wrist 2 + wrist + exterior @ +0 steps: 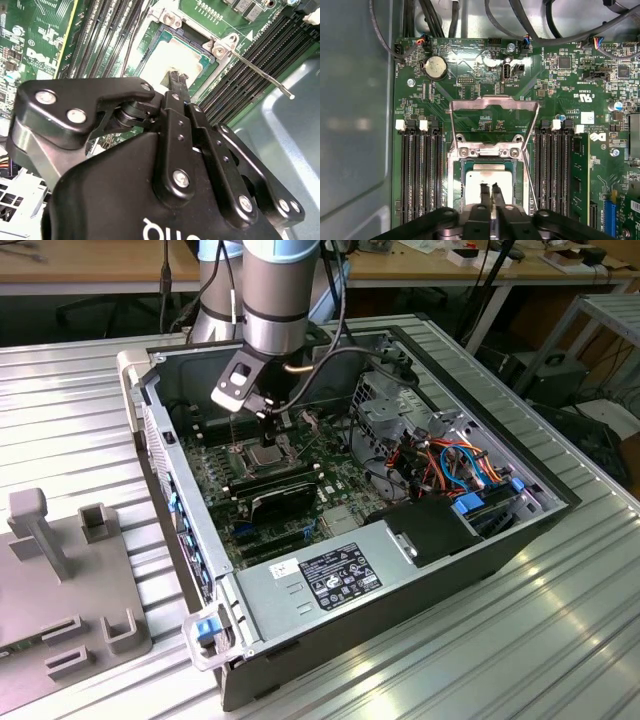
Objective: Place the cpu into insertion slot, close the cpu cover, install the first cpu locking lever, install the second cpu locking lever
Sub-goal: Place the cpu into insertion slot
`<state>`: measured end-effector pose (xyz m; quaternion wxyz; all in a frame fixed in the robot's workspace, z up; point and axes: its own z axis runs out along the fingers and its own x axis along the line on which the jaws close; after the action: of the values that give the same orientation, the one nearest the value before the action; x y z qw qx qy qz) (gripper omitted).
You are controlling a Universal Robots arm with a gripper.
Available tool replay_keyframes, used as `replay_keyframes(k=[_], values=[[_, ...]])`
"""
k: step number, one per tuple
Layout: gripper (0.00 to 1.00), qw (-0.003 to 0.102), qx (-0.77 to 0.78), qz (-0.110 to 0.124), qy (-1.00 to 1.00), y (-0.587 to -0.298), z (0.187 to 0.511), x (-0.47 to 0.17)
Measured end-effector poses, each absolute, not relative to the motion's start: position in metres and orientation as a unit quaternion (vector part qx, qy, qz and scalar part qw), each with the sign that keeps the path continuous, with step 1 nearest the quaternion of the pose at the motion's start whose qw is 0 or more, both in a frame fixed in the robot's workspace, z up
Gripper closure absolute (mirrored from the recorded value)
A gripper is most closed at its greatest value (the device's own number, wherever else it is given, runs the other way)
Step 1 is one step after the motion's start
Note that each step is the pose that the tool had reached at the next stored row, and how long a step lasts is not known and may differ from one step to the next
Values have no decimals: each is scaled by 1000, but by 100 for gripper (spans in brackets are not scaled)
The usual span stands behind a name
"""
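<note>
1. Grey metal case (430,590) lies open on the ribbed table, with the arm reaching down into it.
2. Green board (570,115) fills the case floor.
3. Gripper (489,187) hangs right over the slot. Its fingers are drawn together with a bare sliver between them, and nothing shows clamped there.
4. Cover (494,103) stands swung up and back from the slot, not yet closed.
5. Slot (461,170) sits between the memory banks, its dark edge framing the chip.
6. Cpu (485,172) lies flat inside the slot and looks seated, so placing seems done and closing the cover is the step in hand.
7. Lever (260,70) juts free beside the slot, unlatched.
8. Closing would call for fingers clear of the chip and a steady push on the cover's far bar.
</note>
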<state>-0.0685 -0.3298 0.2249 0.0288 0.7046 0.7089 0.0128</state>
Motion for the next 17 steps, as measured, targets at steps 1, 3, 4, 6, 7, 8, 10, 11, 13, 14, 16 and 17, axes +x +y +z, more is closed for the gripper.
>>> replay_keyframes(k=[1, 3, 4, 6, 7, 8, 10, 11, 13, 14, 16, 17], values=[[89, 29, 705, 13, 709, -330, 225, -69], [89, 29, 705, 13, 709, -330, 226, -68], [89, 29, 705, 13, 709, -330, 226, -68], [89, 29, 705, 13, 709, -330, 226, -69], [89, 29, 705, 13, 709, -330, 227, -69], [89, 29, 705, 13, 709, -330, 227, -68], [89, 29, 705, 13, 709, -330, 227, -68], [89, 29, 705, 13, 709, -330, 228, -69], [89, 29, 705, 13, 709, -330, 228, -69], [89, 29, 705, 13, 709, -330, 228, -68], [89, 29, 705, 13, 709, -330, 229, -69], [89, 29, 705, 13, 709, -330, 229, -69]])
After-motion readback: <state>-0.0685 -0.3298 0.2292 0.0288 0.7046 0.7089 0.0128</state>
